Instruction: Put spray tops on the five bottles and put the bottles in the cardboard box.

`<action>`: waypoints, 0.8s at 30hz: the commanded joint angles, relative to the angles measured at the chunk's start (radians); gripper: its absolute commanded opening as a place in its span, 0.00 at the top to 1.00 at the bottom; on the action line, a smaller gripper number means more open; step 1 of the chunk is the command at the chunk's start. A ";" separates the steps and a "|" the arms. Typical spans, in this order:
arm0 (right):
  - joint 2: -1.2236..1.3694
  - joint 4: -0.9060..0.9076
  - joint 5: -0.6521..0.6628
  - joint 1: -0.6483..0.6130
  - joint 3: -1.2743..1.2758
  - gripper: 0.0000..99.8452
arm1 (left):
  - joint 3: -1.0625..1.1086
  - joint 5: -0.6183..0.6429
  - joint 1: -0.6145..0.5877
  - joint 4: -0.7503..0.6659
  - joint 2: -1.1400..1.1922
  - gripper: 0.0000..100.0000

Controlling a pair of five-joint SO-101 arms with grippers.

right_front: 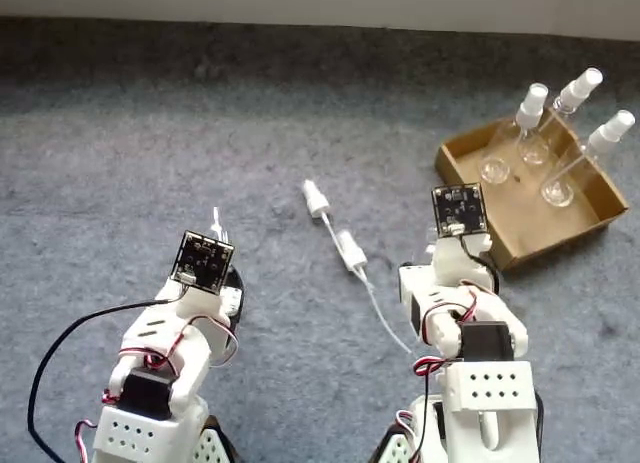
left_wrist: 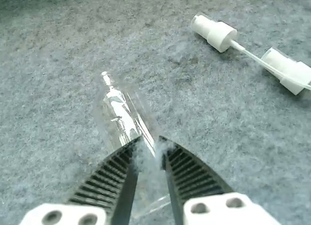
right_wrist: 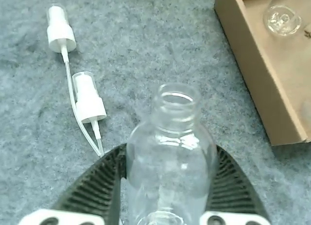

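Both arms lean low over the counter point(right_front: 150, 133). The left tool point(left_wrist: 150, 140) hovers over a clear bottle point(left_wrist: 119, 106), neck pointing far; the right tool point(right_wrist: 170, 151) pinches an open-necked bottle point(right_wrist: 176, 108) beside the cardboard box point(right_front: 592, 223).

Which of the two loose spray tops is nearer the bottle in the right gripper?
The spray top lying closer to the arms' bases, beside the held bottle; the other spray top lies farther out.
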 commanded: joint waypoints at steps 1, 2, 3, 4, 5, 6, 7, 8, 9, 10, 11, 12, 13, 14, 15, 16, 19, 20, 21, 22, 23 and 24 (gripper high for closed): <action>-0.019 -0.015 -0.009 0.016 -0.012 0.87 | -0.099 -0.014 0.018 -0.012 -0.007 0.99; -0.019 -0.015 -0.009 0.016 -0.013 0.87 | -0.110 -0.032 0.016 -0.012 -0.007 0.99; -0.019 -0.015 -0.017 0.016 -0.016 0.87 | -0.119 -0.044 0.016 -0.012 -0.002 0.99; -0.019 -0.015 -0.037 0.016 -0.019 0.87 | -0.134 -0.051 0.016 -0.012 0.010 0.99; -0.019 -0.015 -0.066 0.016 -0.021 0.87 | -0.154 -0.052 0.016 -0.012 0.033 0.99; -0.019 -0.015 -0.097 0.016 -0.021 0.87 | -0.180 -0.052 0.016 -0.012 0.065 0.99; -0.019 -0.015 -0.117 0.016 -0.021 0.87 | -0.213 -0.052 0.016 -0.012 0.107 0.99; -0.019 -0.016 -0.129 0.016 -0.021 0.87 | -0.246 -0.052 0.016 -0.012 0.160 0.99; -0.019 -0.016 -0.127 0.016 -0.019 0.87 | -0.280 -0.052 0.016 -0.012 0.214 0.99; -0.019 -0.018 -0.129 0.016 -0.019 0.87 | -0.312 -0.052 0.019 -0.018 0.275 0.99; -0.019 -0.018 -0.129 0.016 -0.019 0.87 | -0.346 -0.052 0.024 -0.018 0.338 0.99; -0.019 -0.018 -0.129 0.016 -0.019 0.87 | -0.378 -0.052 0.024 -0.018 0.401 0.99; -0.019 -0.018 -0.130 0.016 -0.021 0.87 | -0.410 -0.052 0.024 -0.018 0.464 0.99; -0.019 -0.019 -0.130 0.016 -0.021 0.87 | -0.441 -0.052 0.025 -0.020 0.519 0.99; -0.019 -0.019 -0.132 0.016 -0.021 0.87 | -0.476 -0.052 0.025 -0.020 0.579 0.99; -0.019 -0.019 -0.132 0.016 -0.021 0.87 | -0.510 -0.051 0.025 -0.020 0.633 0.99; -0.019 -0.022 -0.130 0.016 -0.022 0.87 | -0.618 -0.051 0.030 -0.020 0.789 0.99; -0.019 -0.022 -0.127 0.016 -0.022 0.87 | -0.650 -0.051 0.042 -0.017 0.840 0.99; -0.019 -0.022 -0.127 0.018 -0.022 0.87 | -0.682 -0.051 0.056 -0.015 0.891 0.99; -0.021 -0.022 -0.127 0.018 -0.022 0.87 | -0.713 -0.051 0.073 -0.015 0.941 0.99; -0.022 -0.022 -0.127 0.018 -0.022 0.87 | -0.743 -0.051 0.094 -0.014 0.990 0.99; -0.033 -0.024 -0.127 0.018 -0.022 0.87 | -0.776 -0.049 0.113 -0.015 1.040 0.99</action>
